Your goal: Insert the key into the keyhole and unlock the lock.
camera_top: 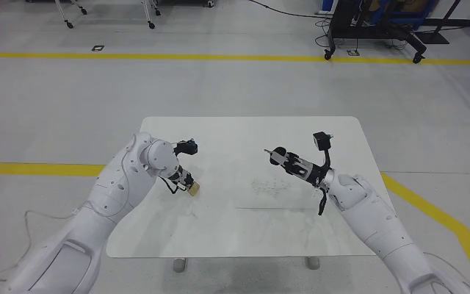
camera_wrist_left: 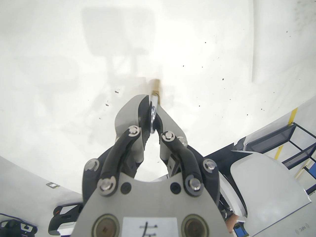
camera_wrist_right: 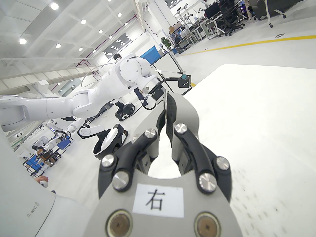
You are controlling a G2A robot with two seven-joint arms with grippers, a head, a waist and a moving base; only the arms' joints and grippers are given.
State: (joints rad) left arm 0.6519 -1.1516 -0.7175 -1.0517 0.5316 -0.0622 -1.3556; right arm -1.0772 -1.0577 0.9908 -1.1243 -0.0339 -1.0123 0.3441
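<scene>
**STEP IN HAND: BOTH PARTS GRIPPED, KEY NOT YET PRESENTED TO THE LOCK**

**Left arm.** The left claw (camera_wrist_left: 153, 101) is pressed together on the lock (camera_wrist_left: 155, 86). The pads pinch the silver shackle (camera_wrist_left: 152, 108), and the brass body projects past the fingertips. The lock sits low over the near-left part of the table (camera_top: 250, 132). It cannot be told whether the body touches the surface.

**Right arm.** The right claw (camera_top: 279, 156) is held above the right half of the table, with its tip pointing toward the left arm. Its fingers are pressed together. A slim piece projects from the tip and is judged to be the key (camera_top: 267, 151).

**Relation.** Key and lock are well apart, with the bare middle of the table between them. The keyhole cannot be made out in any view.

**Progress.** Pick-up appears complete on both sides. Insertion and turning are not yet done.

**Next move (judgement).**
1. Turn the lock so its keyhole face meets the key tip.
2. Close the gap between the two claws.
3. Align the key blade with the slot before pushing.

**Caution.** A lock gripped only by its shackle may pivot under insertion force. Bracing the body against the table would likely steady it.
</scene>
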